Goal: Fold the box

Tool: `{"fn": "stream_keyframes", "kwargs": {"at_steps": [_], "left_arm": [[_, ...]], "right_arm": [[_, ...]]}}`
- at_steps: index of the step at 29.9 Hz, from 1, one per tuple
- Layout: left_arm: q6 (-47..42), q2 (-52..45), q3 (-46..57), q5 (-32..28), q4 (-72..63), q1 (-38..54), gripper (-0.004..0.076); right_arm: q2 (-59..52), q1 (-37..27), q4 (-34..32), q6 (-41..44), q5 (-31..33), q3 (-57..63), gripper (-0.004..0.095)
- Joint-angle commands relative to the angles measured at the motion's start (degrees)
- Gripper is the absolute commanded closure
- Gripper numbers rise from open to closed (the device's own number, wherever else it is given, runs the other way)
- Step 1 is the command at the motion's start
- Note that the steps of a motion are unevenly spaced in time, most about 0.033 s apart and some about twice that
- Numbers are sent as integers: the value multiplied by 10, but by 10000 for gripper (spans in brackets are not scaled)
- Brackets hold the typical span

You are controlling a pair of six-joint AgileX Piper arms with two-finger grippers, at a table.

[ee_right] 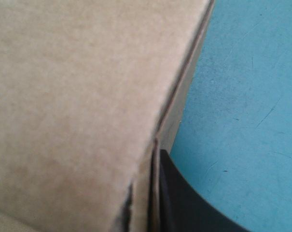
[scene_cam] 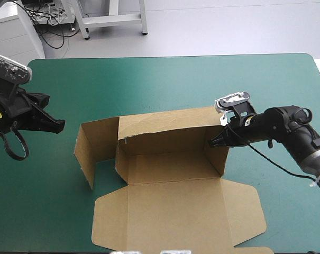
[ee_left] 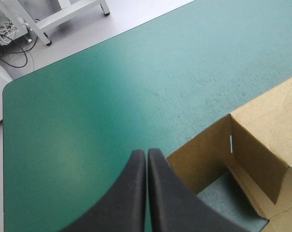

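Observation:
The brown box [scene_cam: 170, 169] stands half raised in the middle of the table. Its back wall and right end wall are up, a left flap [scene_cam: 96, 143] stands out sideways, and the lid [scene_cam: 175, 211] lies flat toward the front edge. My right gripper [scene_cam: 217, 141] is shut on the box's right end wall near its top corner. In the right wrist view the board [ee_right: 78, 96] fills the left part of the picture and one black finger [ee_right: 189, 203] lies against its outer face. My left gripper [scene_cam: 58, 126] hovers shut to the left of the box, apart from it. Its fingers [ee_left: 146, 153] meet just short of the left flap [ee_left: 203, 154].
Teal-green cover [scene_cam: 165, 84] runs from behind the box to the table's far edge and lies wide on both sides. The lid's front flaps reach close to the table's front edge.

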Motion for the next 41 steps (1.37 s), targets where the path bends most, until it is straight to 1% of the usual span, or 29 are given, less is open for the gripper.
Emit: {"fn": "stream_keyframes", "kwargs": {"at_steps": [1,5,8,9,14,22,27,34,35,37,38,40,41], "left_arm": [[-22,-8,-16,21,-4,0,730],[-31,-8,-16,21,-33,0,730],[-31,-8,-16,21,-37,0,730],[-31,-8,-16,21,-37,0,730],[-28,-8,-16,21,-37,0,730],[-26,-8,-16,21,-35,0,730],[-26,-8,-16,21,-35,0,730],[-26,-8,-15,21,-35,0,730],[-26,-8,-15,21,-35,0,730],[-26,-8,-14,21,-35,0,730],[-26,-8,-14,21,-35,0,730],[-26,-8,-14,21,-35,0,730],[-26,-8,-14,21,-35,0,730]], "right_arm": [[-19,2,8,1,41,-55,930],[-19,2,-32,54,131,-107,931],[-16,2,-67,91,178,-126,931],[-14,2,-73,94,182,-129,931],[15,2,-79,91,181,-129,931],[114,2,-77,91,176,-135,931],[165,2,-83,91,169,-165,931],[190,2,-86,63,154,-226,918],[191,2,-86,63,154,-237,904],[191,2,-86,63,152,-254,834],[191,2,-86,63,152,-263,771],[191,2,-86,63,153,-280,614],[191,2,-86,63,156,-288,502]]}}
